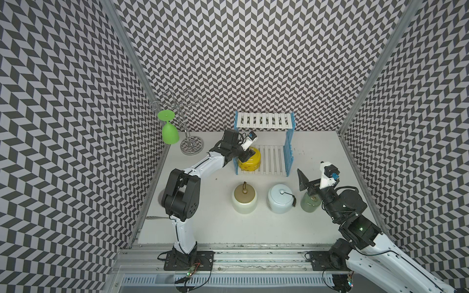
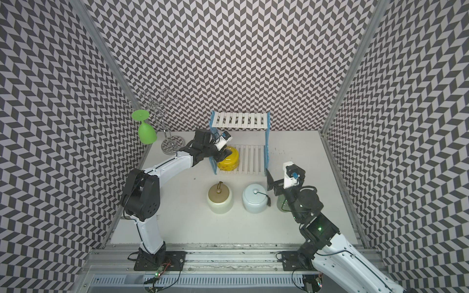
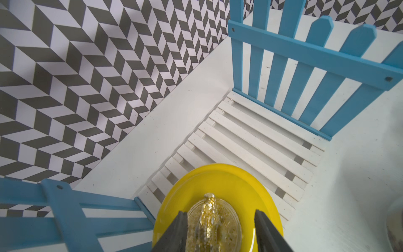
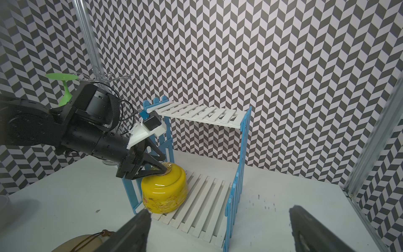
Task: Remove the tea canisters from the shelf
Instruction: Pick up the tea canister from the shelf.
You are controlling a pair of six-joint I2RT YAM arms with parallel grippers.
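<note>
Left gripper [image 4: 162, 170], jaws not yet clamped, straddles the gold knob [image 3: 210, 209] of the yellow canister [image 4: 165, 192] beneath it on the shelf [image 4: 207, 196]; right gripper [image 4: 218, 212] gapes empty

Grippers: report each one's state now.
Left gripper: open, jaws astride the gold knob on the yellow canister, not clamped.
Right gripper: open, empty.

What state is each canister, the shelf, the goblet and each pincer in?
shelf: holding only the yellow canister
yellow canister: lidded, upright on the lower board
cream canister: lidded, upright on the table
pale blue canister: lidded, upright on the table
sage green canister: on the table, partly hidden
green goblet: hanging upside down
left pincer: open, astride the yellow canister's knob
right pincer: open, holding nothing
</note>
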